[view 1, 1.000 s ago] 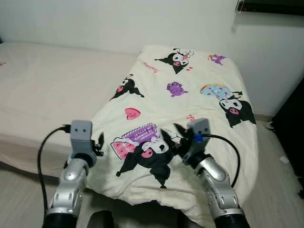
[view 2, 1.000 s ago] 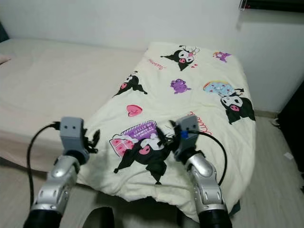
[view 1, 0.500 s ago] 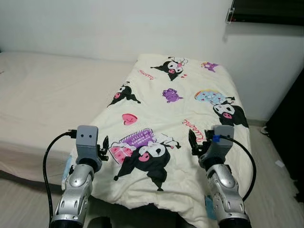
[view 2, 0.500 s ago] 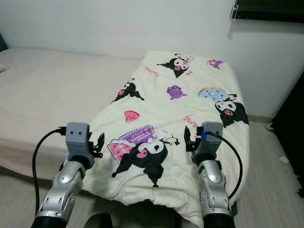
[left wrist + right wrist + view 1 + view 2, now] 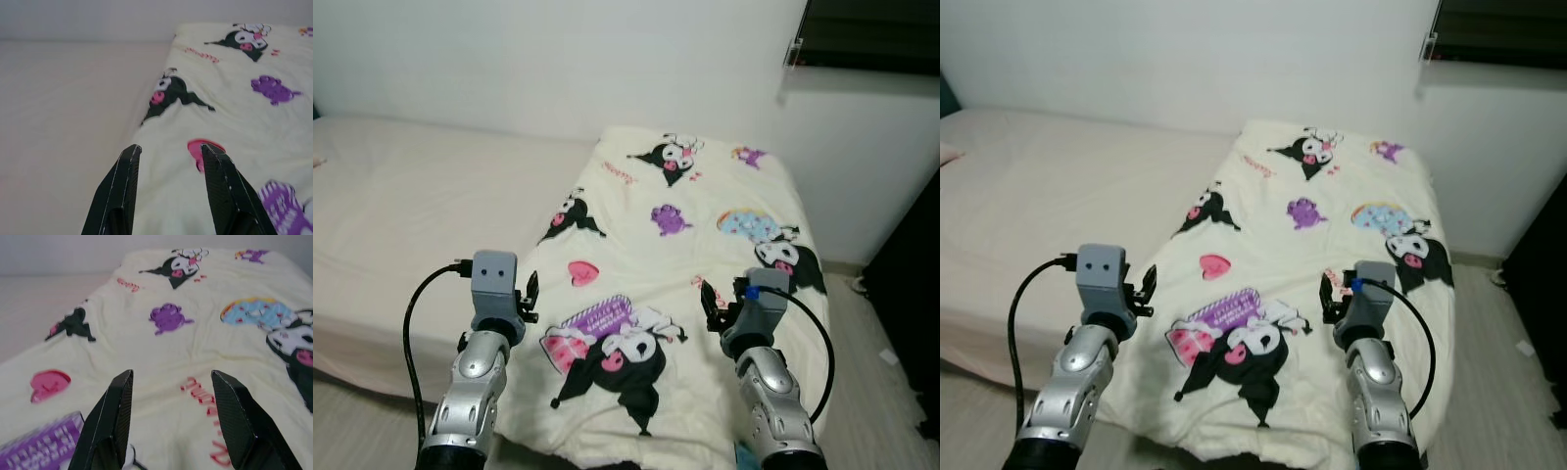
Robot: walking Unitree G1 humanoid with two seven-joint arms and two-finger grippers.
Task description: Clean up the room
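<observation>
A cream blanket point(image 5: 685, 255) printed with black cartoon figures is lying spread over the bed's point(image 5: 401, 206) right end. Left pincer point(image 5: 168, 152) and right pincer point(image 5: 171, 377) are hovering wide apart above its near edge, empty.

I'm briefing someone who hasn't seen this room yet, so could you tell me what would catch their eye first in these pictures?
The cream cartoon-print blanket stands out first, spread over the right part of the bed and hanging over its near edge. The left gripper and right gripper are raised above the blanket's near end, one at each side, both with jaws open and empty. A dark panel is mounted on the white wall at upper right.
</observation>
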